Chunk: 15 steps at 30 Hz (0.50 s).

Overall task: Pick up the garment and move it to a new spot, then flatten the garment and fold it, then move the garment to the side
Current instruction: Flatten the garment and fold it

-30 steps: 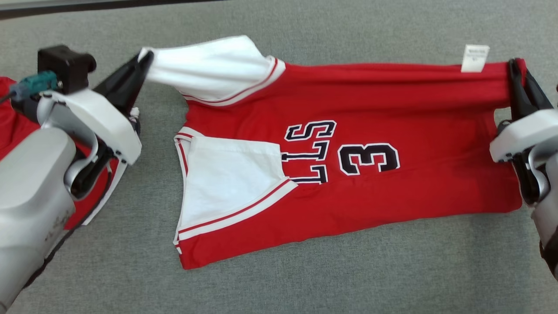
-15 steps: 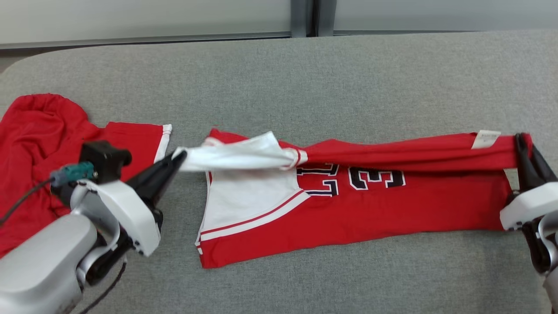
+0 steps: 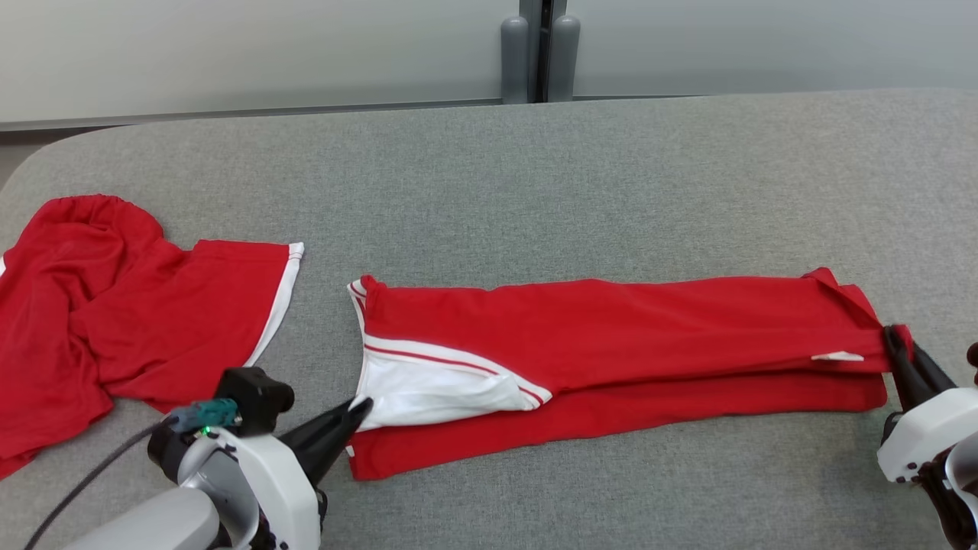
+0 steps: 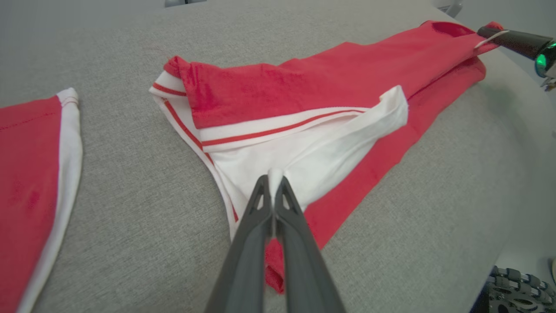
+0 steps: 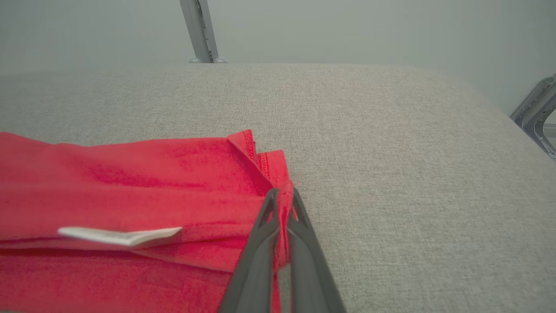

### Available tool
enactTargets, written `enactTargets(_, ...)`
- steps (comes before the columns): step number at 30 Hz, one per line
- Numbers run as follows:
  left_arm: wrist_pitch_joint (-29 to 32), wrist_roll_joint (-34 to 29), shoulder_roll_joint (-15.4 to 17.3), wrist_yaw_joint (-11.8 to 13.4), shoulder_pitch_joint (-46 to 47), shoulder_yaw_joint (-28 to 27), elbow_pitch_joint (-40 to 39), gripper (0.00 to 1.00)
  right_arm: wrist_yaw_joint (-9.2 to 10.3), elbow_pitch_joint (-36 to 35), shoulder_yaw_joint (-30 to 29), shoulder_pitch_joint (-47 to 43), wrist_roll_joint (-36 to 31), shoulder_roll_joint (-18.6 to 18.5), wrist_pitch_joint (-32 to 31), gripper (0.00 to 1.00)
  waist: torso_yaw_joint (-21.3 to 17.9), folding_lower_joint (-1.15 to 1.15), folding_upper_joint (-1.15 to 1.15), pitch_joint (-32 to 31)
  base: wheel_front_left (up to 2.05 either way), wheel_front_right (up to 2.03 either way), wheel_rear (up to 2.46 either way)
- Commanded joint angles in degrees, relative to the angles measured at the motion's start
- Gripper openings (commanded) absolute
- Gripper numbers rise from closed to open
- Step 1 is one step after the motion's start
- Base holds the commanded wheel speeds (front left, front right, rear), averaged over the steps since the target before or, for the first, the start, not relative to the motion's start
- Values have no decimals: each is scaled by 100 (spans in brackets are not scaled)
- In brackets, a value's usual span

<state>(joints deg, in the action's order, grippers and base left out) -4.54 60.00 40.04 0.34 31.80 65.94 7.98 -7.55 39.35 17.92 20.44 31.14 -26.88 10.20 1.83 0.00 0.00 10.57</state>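
A red jersey with white trim, the garment (image 3: pixel 611 336), lies folded lengthwise into a long band across the grey table (image 3: pixel 489 176). My left gripper (image 3: pixel 359 409) is shut on the white shoulder part at the band's left end; the left wrist view shows its fingers (image 4: pixel 271 191) pinching white cloth of the garment (image 4: pixel 304 87). My right gripper (image 3: pixel 895 340) is shut on the red hem corner at the right end. The right wrist view has that gripper (image 5: pixel 282 195) clamping the garment (image 5: pixel 130 187), with a white label (image 5: pixel 117 235) beside it.
A second red garment with a white edge (image 3: pixel 114 313) lies crumpled at the table's left. The table's far edge meets a pale wall with a grey post (image 3: pixel 539 57). A metal frame leg (image 5: pixel 536 115) stands off the right side.
Both grippers have carried the far edge of the garment toward me and down over the near half, hiding the number and letters. The head camera has tilted up, showing the wall.
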Motion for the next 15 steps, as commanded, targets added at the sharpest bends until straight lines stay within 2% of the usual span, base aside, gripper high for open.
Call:
enactTargets(1, -12, -15, -15, 50, -84, 18, 8, 0, 12, -30, 47, -93, 72, -77, -83, 0, -19, 0, 0, -34, 0, 0, 0)
enactTargets(4, 3, -151, -50, 111, -155, 137, 113, 0, 12, -74, 184, -196, 251, -116, -297, 0, -37, 0, 0, -79, 0, 0, 0)
enactTargets(5, -6, -189, -72, 130, -177, 173, 161, 0, 12, -85, 232, -231, 294, -139, -378, 9, -41, 0, 0, -96, 0, 0, 0)
enactTargets(6, -34, -206, -101, 152, -203, 191, 205, 20, 12, -99, 248, -251, 319, -178, -428, 76, -46, 0, 0, -113, 0, 0, 0)
enactTargets(7, -68, -223, -128, 180, -219, 196, 266, 61, 12, -108, 256, -264, 364, -209, -466, 100, -49, 0, 0, -129, 0, 0, 0)
enactTargets(8, -107, -257, -151, 210, -218, 198, 322, 100, 13, -126, 263, -280, 392, -227, -503, 100, -51, 0, 0, -148, 0, 0, 0)
enactTargets(10, -157, -271, -203, 228, -224, 206, 409, 100, 12, -156, 224, -307, 473, -257, -504, 100, -56, 0, 0, -181, 0, 0, 0)
enactTargets(13, -224, 37, -315, 100, -349, 82, 415, 100, 12, -221, 97, -325, 664, -266, -456, 100, -42, 0, 0, -212, 0, 0, 0)
enactTargets(15, -359, 89, -306, 143, -283, -46, 418, 100, 12, -280, 32, -311, 677, -315, -357, 100, -29, 0, 0, -232, 0, 0, 0)
